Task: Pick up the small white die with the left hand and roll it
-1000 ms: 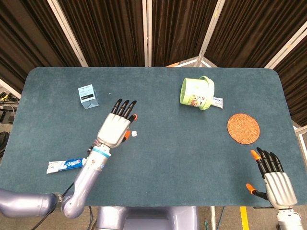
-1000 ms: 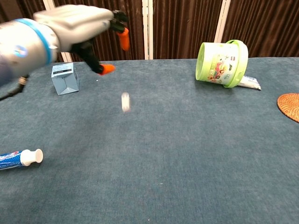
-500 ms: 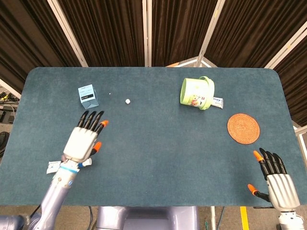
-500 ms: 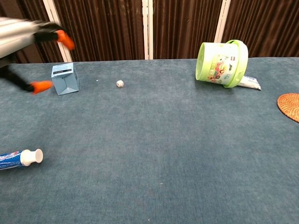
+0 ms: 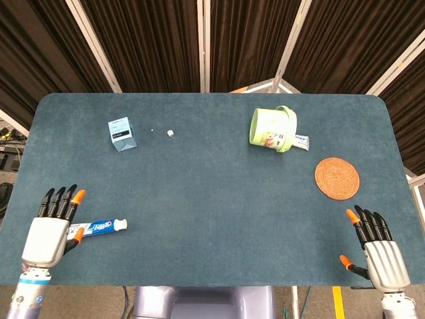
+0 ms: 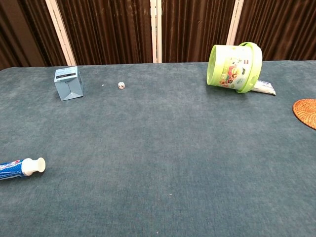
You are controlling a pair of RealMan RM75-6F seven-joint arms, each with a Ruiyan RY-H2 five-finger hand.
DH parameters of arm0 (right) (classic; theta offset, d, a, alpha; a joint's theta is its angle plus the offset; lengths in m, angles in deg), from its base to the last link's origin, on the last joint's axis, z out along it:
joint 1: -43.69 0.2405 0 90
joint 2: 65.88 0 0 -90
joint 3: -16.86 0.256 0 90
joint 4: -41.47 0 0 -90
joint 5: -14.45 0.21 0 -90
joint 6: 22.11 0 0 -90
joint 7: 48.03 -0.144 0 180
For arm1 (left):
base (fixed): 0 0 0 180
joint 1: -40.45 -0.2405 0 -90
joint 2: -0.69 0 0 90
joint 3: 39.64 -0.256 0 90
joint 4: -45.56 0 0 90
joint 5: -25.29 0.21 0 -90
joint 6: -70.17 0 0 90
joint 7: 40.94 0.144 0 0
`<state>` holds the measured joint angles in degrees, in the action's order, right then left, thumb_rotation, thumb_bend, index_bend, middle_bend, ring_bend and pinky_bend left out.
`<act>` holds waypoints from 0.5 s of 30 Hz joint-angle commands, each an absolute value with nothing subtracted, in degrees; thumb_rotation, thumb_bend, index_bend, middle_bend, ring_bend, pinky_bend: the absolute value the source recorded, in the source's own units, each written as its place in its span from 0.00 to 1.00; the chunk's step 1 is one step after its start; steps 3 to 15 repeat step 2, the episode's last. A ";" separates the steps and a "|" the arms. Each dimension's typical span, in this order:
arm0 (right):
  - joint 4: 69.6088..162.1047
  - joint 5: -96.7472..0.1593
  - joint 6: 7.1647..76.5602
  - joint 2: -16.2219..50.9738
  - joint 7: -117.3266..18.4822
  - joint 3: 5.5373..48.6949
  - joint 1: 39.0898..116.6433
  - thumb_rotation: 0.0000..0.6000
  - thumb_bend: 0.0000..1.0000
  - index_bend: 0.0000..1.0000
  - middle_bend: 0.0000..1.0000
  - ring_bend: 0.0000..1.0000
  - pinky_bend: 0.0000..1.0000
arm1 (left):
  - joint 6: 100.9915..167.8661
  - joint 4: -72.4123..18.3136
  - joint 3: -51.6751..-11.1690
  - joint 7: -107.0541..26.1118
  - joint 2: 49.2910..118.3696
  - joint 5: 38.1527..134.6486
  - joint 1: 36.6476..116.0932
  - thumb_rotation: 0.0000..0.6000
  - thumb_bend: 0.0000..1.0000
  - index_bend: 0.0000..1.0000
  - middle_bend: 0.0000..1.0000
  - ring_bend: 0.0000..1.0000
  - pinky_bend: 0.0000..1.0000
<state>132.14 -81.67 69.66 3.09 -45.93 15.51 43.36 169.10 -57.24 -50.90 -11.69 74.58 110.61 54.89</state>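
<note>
Teal cloth covers the table (image 5: 219, 199). The left hand (image 5: 48, 229) sits at its near left edge, fingers (image 5: 61, 201) apart and holding nothing — the toothpaste (image 5: 101, 226) lies just beside them. The right hand (image 5: 377, 251) rests at the near right edge, fingers likewise spread and empty. A green bucket (image 5: 272, 129) lies tipped far off. The die (image 5: 170, 133) lies well beyond the left fingertips — near the blue box (image 5: 121, 133), touching nothing.

die (image 5: 170, 133) right of box (image 5: 121, 133), cup (image 5: 272, 129) far right, mat (image 5: 337, 177) beyond
</note>
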 commanded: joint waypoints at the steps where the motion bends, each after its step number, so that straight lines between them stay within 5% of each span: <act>1: 131.87 -81.22 68.96 3.26 -45.82 15.78 43.70 1.00 0.07 0.00 0.00 0.00 0.00 | 169.81 -55.44 -50.92 -12.62 73.65 111.65 53.14 1.00 0.33 0.06 0.00 0.00 0.00; 15: 131.79 -81.14 68.83 3.32 -45.84 15.79 43.74 1.00 0.07 0.00 0.00 0.00 0.00 | 169.69 -55.29 -50.82 -12.86 73.55 111.66 52.92 1.00 0.32 0.06 0.00 0.00 0.00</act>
